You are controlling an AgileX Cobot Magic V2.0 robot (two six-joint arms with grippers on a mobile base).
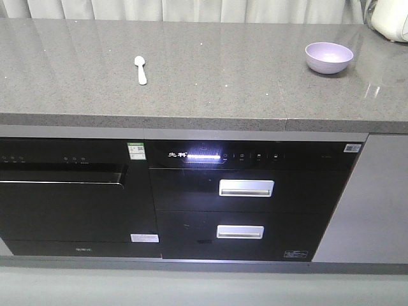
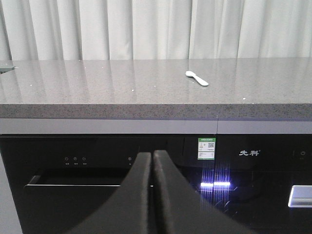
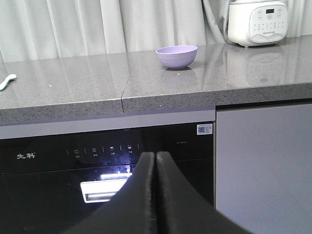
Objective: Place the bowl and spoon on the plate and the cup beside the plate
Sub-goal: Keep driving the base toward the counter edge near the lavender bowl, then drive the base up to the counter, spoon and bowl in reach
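Observation:
A lavender bowl (image 1: 328,57) stands upright on the grey stone counter (image 1: 210,83) at the right, also seen in the right wrist view (image 3: 176,56). A pale spoon (image 1: 140,69) lies flat on the counter left of centre, and shows in the left wrist view (image 2: 197,78) and at the edge of the right wrist view (image 3: 7,81). The plate and the cup are out of view. My left gripper (image 2: 152,155) hangs shut and empty below the counter edge, facing the black appliance fronts. My right gripper (image 3: 155,155) is likewise shut on nothing, low in front of the cabinets.
A white rice cooker (image 3: 257,22) stands at the counter's far right (image 1: 389,19). Pale curtains (image 2: 146,29) hang behind the counter. Under it are a black dishwasher front (image 1: 70,191), drawers with silver handles (image 1: 246,187) and a grey cabinet door (image 3: 263,165).

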